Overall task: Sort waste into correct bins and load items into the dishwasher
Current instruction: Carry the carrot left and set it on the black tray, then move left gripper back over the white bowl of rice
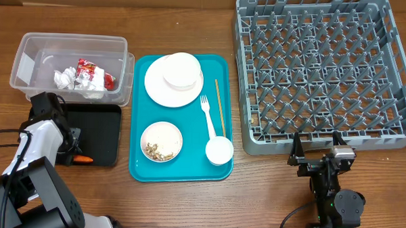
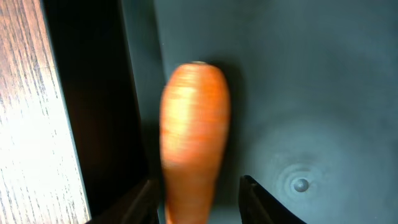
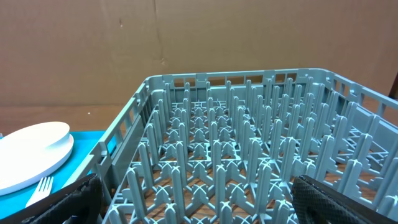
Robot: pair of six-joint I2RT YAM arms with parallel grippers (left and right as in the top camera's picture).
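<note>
A small orange carrot (image 2: 194,124) lies on the shallow black tray (image 2: 311,93). My left gripper (image 2: 198,194) is open, with one finger on each side of the carrot's near end. From overhead the carrot (image 1: 84,160) is at the front edge of the black tray (image 1: 97,127), beside my left gripper (image 1: 71,152). The clear tub (image 1: 29,54) holds a crumpled napkin (image 1: 69,79) and a red wrapper (image 1: 93,73). My right gripper (image 1: 316,157) is open and empty in front of the grey dish rack (image 1: 326,71), which also shows in the right wrist view (image 3: 236,143).
A teal tray (image 1: 136,172) holds a white plate (image 1: 156,89) with a bowl (image 1: 181,71) on it. It also holds a bowl (image 1: 163,133) with food scraps (image 1: 158,151), a fork (image 1: 206,114), chopsticks (image 1: 219,104) and a cup (image 1: 219,150).
</note>
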